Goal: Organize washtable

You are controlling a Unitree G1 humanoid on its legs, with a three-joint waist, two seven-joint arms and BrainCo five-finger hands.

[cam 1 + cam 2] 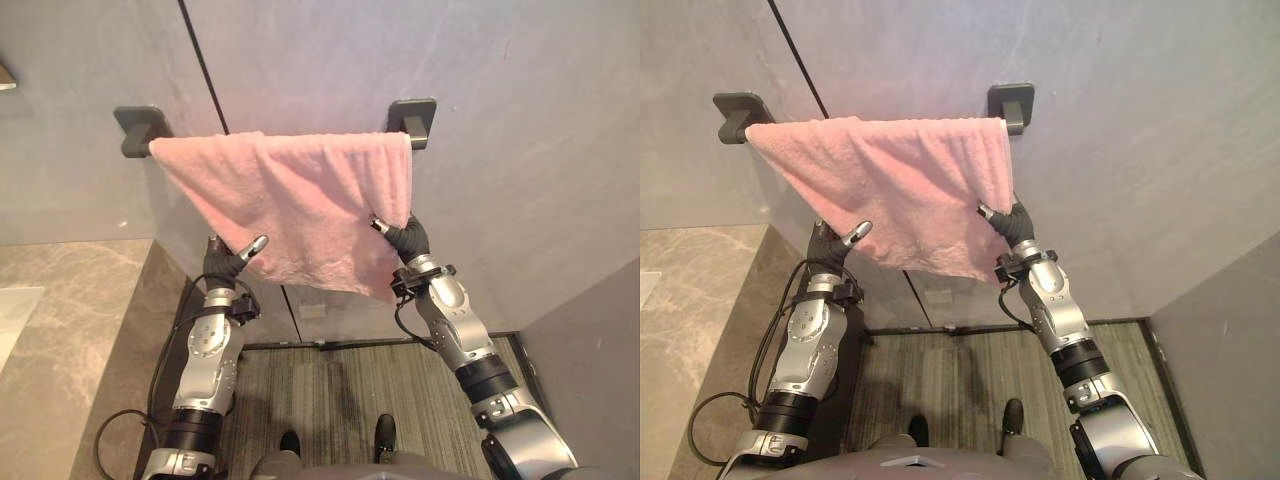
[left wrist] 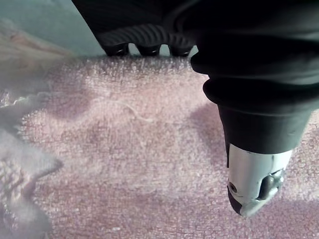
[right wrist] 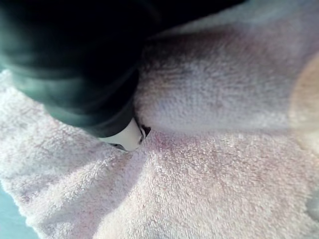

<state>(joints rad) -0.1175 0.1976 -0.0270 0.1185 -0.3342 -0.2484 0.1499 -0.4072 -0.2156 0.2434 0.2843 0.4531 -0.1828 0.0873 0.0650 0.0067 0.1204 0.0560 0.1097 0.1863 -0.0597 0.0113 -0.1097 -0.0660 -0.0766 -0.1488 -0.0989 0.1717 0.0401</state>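
A grey wall (image 1: 520,150) with a dark vertical seam (image 1: 203,65) stands behind. Striped carpet (image 1: 340,385) covers the floor below. Another grey panel (image 1: 590,370) stands at right.

Silver-grey arms (image 1: 205,350) banded black at the joints end in the left robot hand (image 1: 226,260) and right robot hand (image 1: 406,238), each under a dark ribbed cover.

**Hidden and cut-off parts around the hanging towel**

The pink towel (image 1: 300,205) hides the whole span between the left bracket (image 1: 140,125) and the right bracket (image 1: 413,118). The far part of the left hand (image 1: 226,262) lies behind the towel's lower left edge. The far part of the right hand (image 1: 405,238) lies behind its right edge. The counter (image 1: 60,330) is cut off at the left. In the right wrist view the hand's dark cover is blurred.
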